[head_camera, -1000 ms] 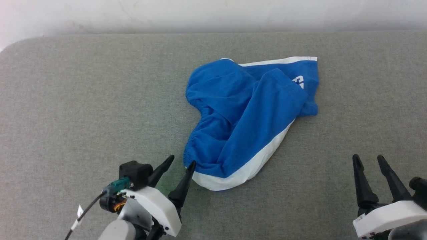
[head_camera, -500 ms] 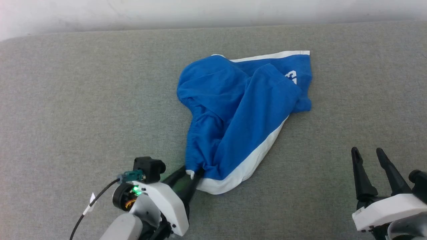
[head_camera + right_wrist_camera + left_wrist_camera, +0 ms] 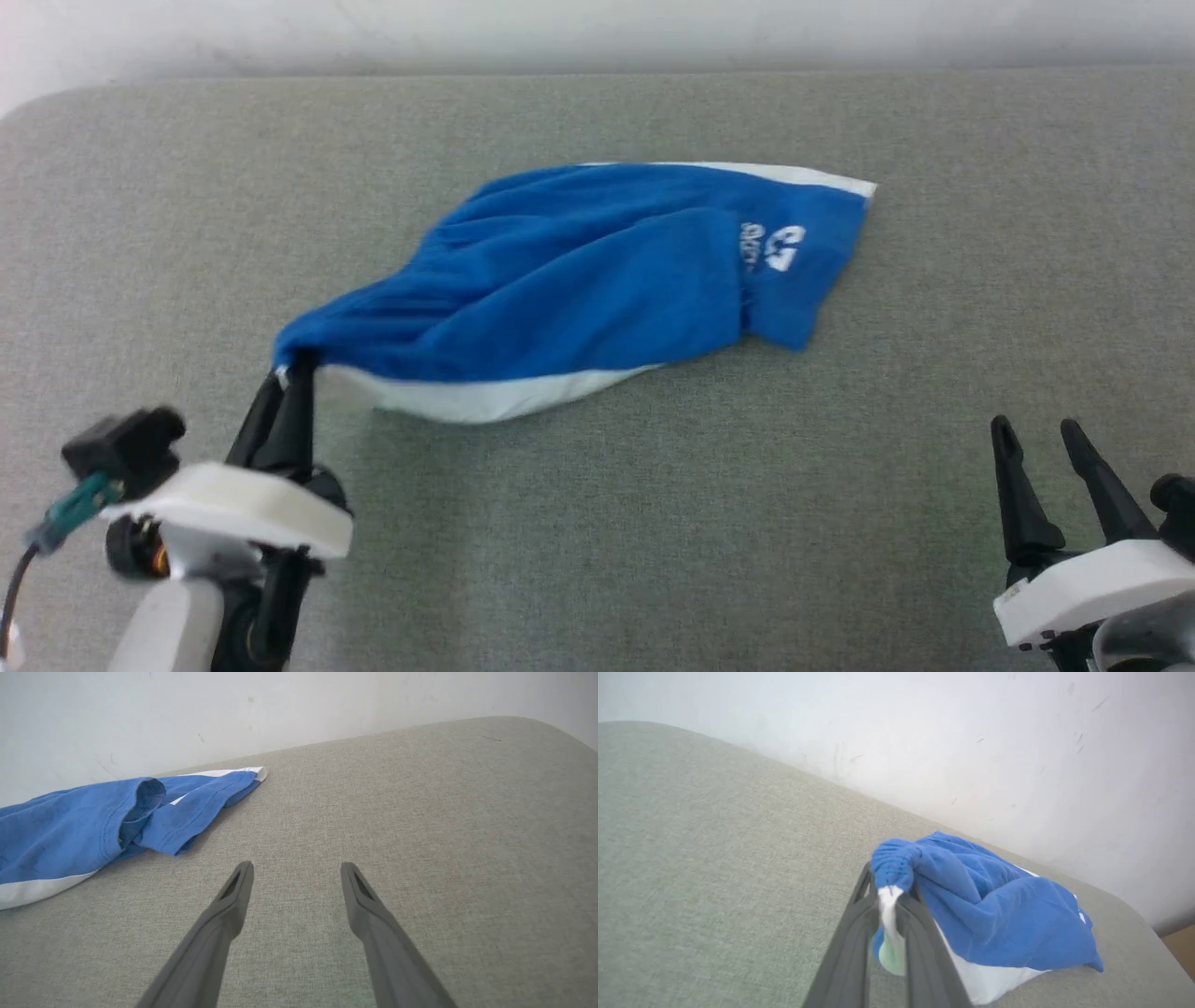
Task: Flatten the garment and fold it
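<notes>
Flattening step: left gripper (image 3: 294, 369) clamped on a corner of the shorts (image 3: 579, 280), which lie bunched mid-table (image 3: 653, 523); right gripper (image 3: 1034, 427) gapes, empty. Next, probably: left gripper lets the shorts go onto the table.

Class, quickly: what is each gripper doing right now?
Left gripper: shut on the shorts.
Right gripper: open, holding nothing.

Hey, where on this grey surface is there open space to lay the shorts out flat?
Bare room runs between the shorts and the right gripper, along the near edge between both grippers, and on the far left of the grey surface. It's crowded at the left gripper, which pinches the shorts' corner.
</notes>
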Tool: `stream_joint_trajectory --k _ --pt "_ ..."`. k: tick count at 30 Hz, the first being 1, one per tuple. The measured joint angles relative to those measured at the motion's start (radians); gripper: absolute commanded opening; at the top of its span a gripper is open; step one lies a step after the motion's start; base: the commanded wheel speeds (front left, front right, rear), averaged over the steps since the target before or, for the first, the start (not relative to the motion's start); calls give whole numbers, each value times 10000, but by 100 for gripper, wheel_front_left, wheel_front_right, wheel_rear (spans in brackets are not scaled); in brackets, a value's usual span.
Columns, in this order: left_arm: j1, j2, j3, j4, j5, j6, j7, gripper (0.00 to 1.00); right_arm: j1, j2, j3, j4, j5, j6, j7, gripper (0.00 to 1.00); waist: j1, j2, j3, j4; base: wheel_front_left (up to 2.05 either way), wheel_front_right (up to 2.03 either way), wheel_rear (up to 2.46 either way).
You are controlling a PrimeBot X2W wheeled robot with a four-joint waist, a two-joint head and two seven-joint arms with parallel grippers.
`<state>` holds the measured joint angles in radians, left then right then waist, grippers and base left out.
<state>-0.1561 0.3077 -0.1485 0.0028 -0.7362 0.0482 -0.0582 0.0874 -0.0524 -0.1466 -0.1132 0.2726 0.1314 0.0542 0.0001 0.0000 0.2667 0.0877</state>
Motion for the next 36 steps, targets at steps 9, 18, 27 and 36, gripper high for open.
stream_joint_trajectory --k 9,18,27,36 --pt "991 -460 -353 257 75 598 82 100 -33 2 196 119 0 0 169 100 0 0 105 161 0 0 0" --pt "945 -157 -512 -1298 1143 899 -485 100 -37 -2 224 140 0 0 242 100 -1 0 30 -26 0 0 0" --pt "637 207 -2510 -1875 2518 474 504 100 -37 0 431 291 90 0 153 100 -1 0 95 -341 0 0 0" --pt "-546 564 -4245 635 4449 -196 1018 100 -48 -2 426 313 88 0 142 100 0 0 204 -515 0 0 0"
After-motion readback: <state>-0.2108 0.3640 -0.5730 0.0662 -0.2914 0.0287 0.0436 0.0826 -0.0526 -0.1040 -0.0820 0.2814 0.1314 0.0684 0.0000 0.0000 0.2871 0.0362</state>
